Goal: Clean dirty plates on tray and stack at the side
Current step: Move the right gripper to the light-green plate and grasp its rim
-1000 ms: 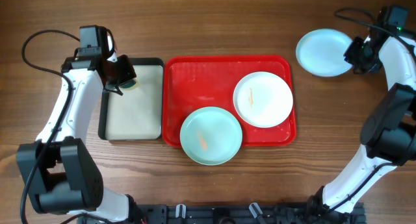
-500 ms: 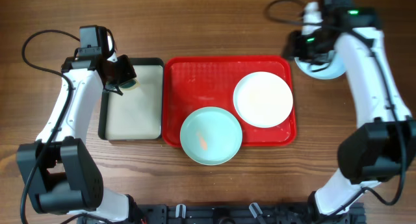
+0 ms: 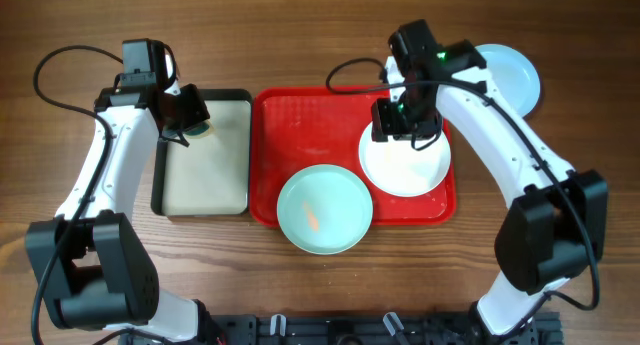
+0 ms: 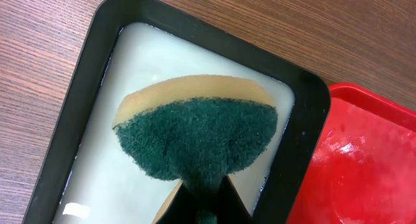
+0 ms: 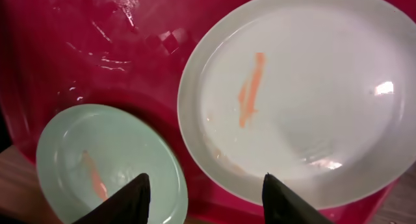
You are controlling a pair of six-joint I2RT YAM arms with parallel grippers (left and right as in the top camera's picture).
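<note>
The white plate lay at the right end of the red tray, directly beneath my right end effector, fingers apart and empty; that arm was nearer. My left end effector pinched the sponge over the black-rimmed tray.

Overhead: bright, even diffuse light; faint soft shadows beside arms on wood surface; sharp edge to edge. Right wrist: slightly soft; small glare spot on white plate, wet glints on red tray. Left wrist: sponge fibres crisp; left pincer a dark, unfocused silhouette at btm.
</note>
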